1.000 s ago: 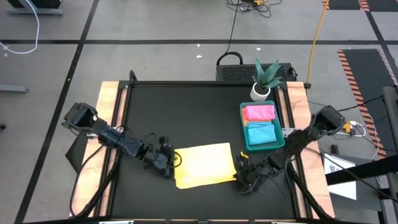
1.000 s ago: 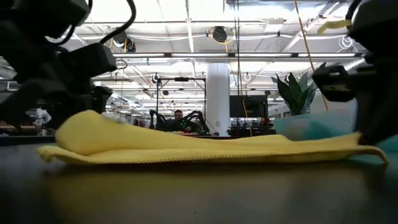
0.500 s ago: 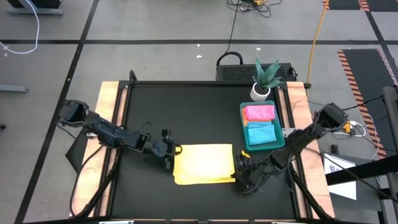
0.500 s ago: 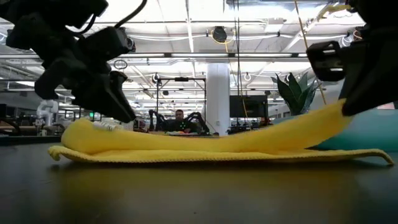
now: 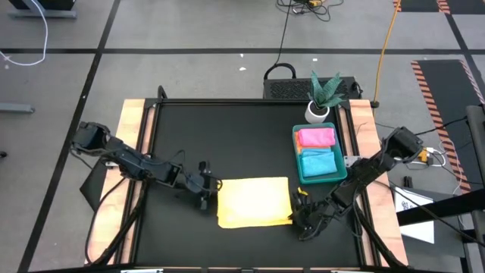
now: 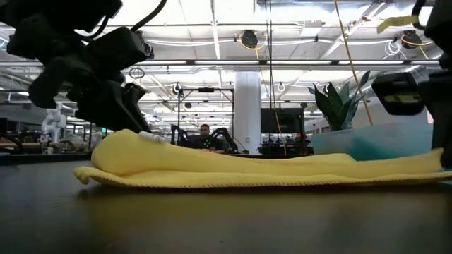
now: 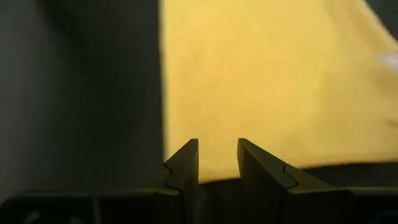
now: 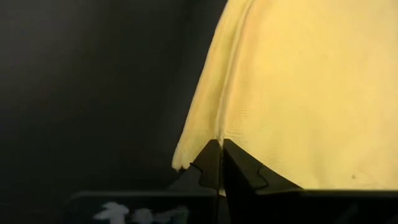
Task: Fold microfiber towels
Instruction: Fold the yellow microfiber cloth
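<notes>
A yellow microfiber towel (image 5: 254,202) lies folded on the black table, near the front edge. In the low view the yellow towel (image 6: 247,166) lies flat with its left end humped up. My left gripper (image 5: 208,191) stands at the towel's left edge, and its fingers (image 7: 186,165) are open with yellow cloth showing between them. My right gripper (image 5: 301,216) is shut at the towel's near right corner. A pink towel (image 5: 316,137) and a light blue towel (image 5: 318,162) lie folded in the green tray (image 5: 297,155). My left gripper hangs over the towel's humped left end (image 6: 127,141); whether it touches the cloth cannot be told. My right gripper pinches the towel's edge (image 8: 227,134) just beside a corner, between its two shut fingers, slanting down from the table's right. One layer or several, I cannot tell. The cloth there lies low on the table.
The green tray stands at the right, beyond the yellow towel. A potted plant (image 5: 322,98) is behind it at the table's far edge. Bare black tabletop (image 5: 220,140) stretches across the far and left parts. Wooden rails (image 5: 132,152) run along both sides.
My right gripper lifted the yellow towel's right end, then brought it down again, so the cloth lies flat. The whole towel has slid a little toward the table's right edge and now sits squarer. My left gripper rose and went right along with the towel's left edge.
</notes>
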You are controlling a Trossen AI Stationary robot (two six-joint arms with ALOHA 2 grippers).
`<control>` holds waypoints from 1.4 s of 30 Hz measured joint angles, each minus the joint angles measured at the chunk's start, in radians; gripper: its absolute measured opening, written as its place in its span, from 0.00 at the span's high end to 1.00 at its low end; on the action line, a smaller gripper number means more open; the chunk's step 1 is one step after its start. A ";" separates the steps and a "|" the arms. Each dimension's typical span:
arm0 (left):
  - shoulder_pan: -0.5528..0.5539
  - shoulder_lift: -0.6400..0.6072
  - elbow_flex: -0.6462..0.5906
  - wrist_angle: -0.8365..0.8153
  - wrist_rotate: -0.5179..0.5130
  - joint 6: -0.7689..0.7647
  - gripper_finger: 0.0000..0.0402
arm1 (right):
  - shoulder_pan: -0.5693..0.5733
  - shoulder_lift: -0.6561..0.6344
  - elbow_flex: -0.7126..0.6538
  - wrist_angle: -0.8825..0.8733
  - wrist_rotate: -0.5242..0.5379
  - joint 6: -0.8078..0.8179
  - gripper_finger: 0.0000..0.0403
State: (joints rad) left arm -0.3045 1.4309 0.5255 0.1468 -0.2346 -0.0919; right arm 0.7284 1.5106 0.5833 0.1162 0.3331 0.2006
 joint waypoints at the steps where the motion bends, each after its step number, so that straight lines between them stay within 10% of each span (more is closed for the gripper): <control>1: -0.003 0.003 0.000 0.005 0.025 0.000 0.72 | 0.000 0.005 -0.008 0.009 0.001 0.006 1.00; 30: -0.037 0.125 0.002 -0.037 -0.044 0.038 0.72 | 0.112 -0.177 -0.023 0.024 0.137 -0.025 1.00; 42: -0.026 0.128 -0.002 0.077 -0.018 0.030 0.72 | 0.113 -0.040 -0.023 0.021 -0.063 0.199 1.00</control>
State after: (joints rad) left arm -0.3309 1.5593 0.5236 0.2242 -0.2526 -0.0614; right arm 0.8411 1.4702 0.5598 0.1375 0.2703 0.3993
